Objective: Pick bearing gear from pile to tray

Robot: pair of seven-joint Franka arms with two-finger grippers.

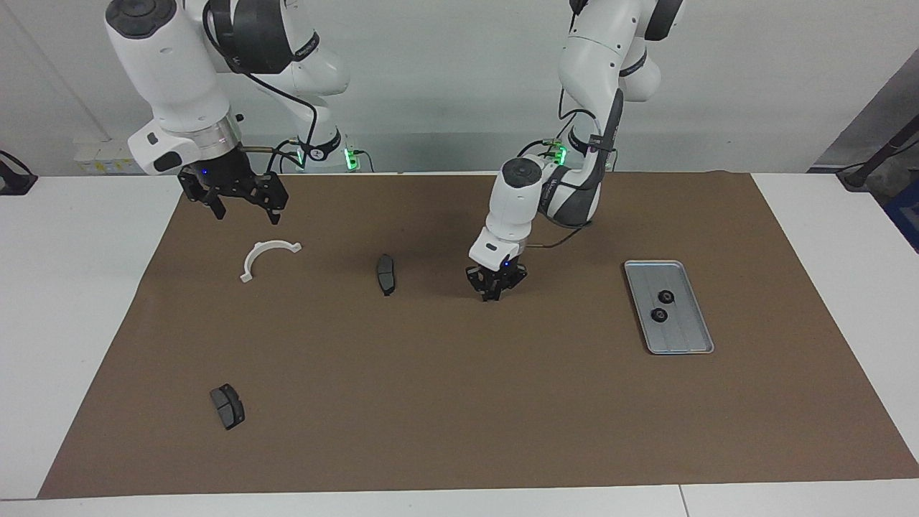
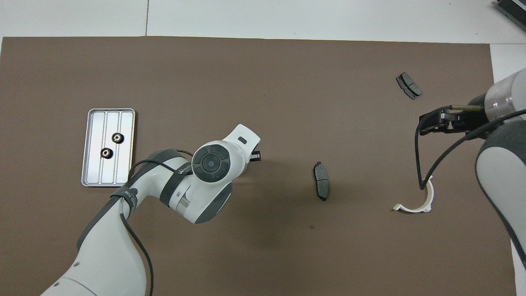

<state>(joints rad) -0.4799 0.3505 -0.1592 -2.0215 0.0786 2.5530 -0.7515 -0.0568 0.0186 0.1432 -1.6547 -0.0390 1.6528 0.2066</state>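
Note:
The silver ribbed tray (image 1: 686,341) lies toward the left arm's end of the table and holds two small black round bearing gears (image 1: 665,296) (image 1: 658,315); it also shows in the overhead view (image 2: 92,164). My left gripper (image 1: 491,293) is lowered to the mat between the tray and a dark grey brake pad (image 1: 385,273). Its wrist hides its fingertips from above. What is between them does not show. My right gripper (image 1: 244,210) hangs open and empty over the mat beside the white curved bracket (image 1: 267,257). No loose gear shows on the mat.
A second brake pad (image 1: 227,406) lies farther from the robots toward the right arm's end. The brown mat (image 1: 459,402) covers the white table. The bracket (image 2: 419,201) and both pads (image 2: 321,181) (image 2: 409,85) show from above.

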